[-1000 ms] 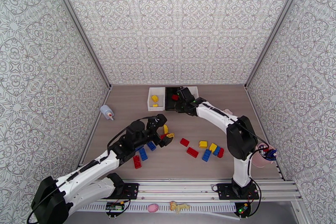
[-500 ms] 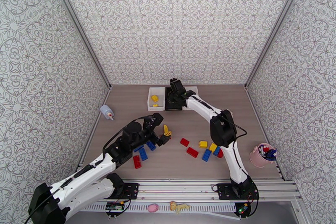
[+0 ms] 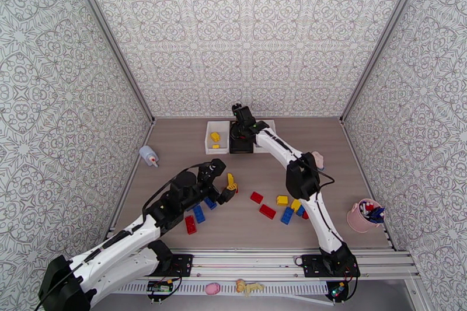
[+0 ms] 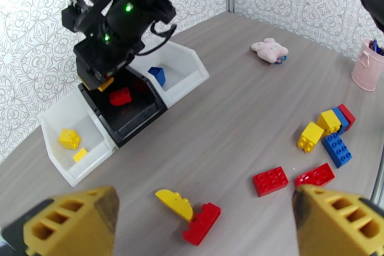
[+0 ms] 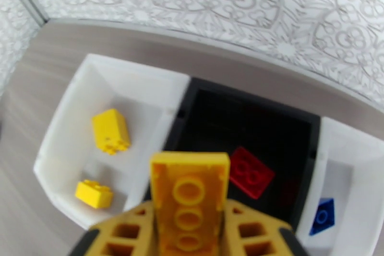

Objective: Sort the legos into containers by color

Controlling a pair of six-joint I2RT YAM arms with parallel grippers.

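Note:
My right gripper (image 5: 189, 225) is shut on a yellow lego (image 5: 189, 189) and hovers over the seam between the left white container (image 5: 77, 122) and the black container (image 5: 249, 122). Two yellow legos (image 5: 111, 131) lie in that white container, a red lego (image 5: 250, 171) in the black one, and a blue piece (image 5: 322, 216) in the right white container (image 5: 353, 156). From above, the right gripper (image 3: 238, 134) hangs at the bins. My left gripper (image 4: 201, 237) is wide open low over a yellow curved lego (image 4: 175, 204) and a red lego (image 4: 201, 223).
Loose red, yellow and blue legos (image 3: 287, 215) lie right of centre, with blue and red ones (image 3: 198, 213) under the left arm. A pale bottle (image 3: 149, 156) lies far left. A pink toy (image 3: 318, 159) and a pink cup (image 3: 365, 216) sit on the right.
The right arm has shifted its gripper, still holding the yellow lego, a little further back and leftward over the bins. The left arm has pulled back only slightly and stays open.

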